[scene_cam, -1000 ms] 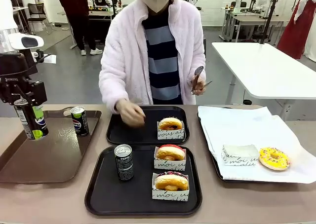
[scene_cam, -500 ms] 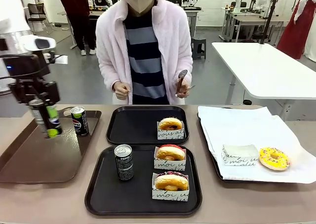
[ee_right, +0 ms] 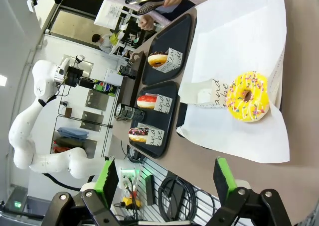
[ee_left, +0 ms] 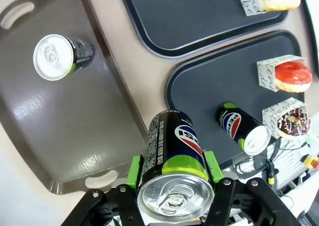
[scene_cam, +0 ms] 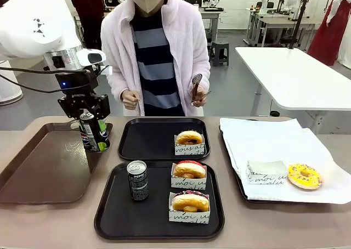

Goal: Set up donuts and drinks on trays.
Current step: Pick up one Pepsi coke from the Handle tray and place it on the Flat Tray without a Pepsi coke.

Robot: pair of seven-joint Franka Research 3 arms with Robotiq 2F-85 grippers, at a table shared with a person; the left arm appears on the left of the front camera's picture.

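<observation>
1. Carrying a green-marked can [scene_cam: 95, 134] upright, the left gripper [scene_cam: 88, 113] is clamped on its upper part, above the right edge of the brown tray [scene_cam: 38, 167].
2. A second can [ee_left: 54, 56] stands on that brown tray near the held one. A low or sideways swing could clip it and tip it over.
3. The far black tray [scene_cam: 148, 145] has one donut [scene_cam: 189, 137] and no drink, so it is probably the target. Its raised rim lies in the way, and crossing too low could catch the can's base and twist it in the grip.
4. Setting down too far right could press into that donut's paper sleeve.
5. The near black tray [scene_cam: 109, 219] holds a can [scene_cam: 137, 179] and two donuts.
6. The right gripper [ee_right: 164, 178] is off to the side with its jaws apart and empty, tilted toward the yellow donut [ee_right: 247, 96] on white paper.
7. The person's hand [scene_cam: 200, 98] holds tongs near the far tray and could cross the can's path.
</observation>
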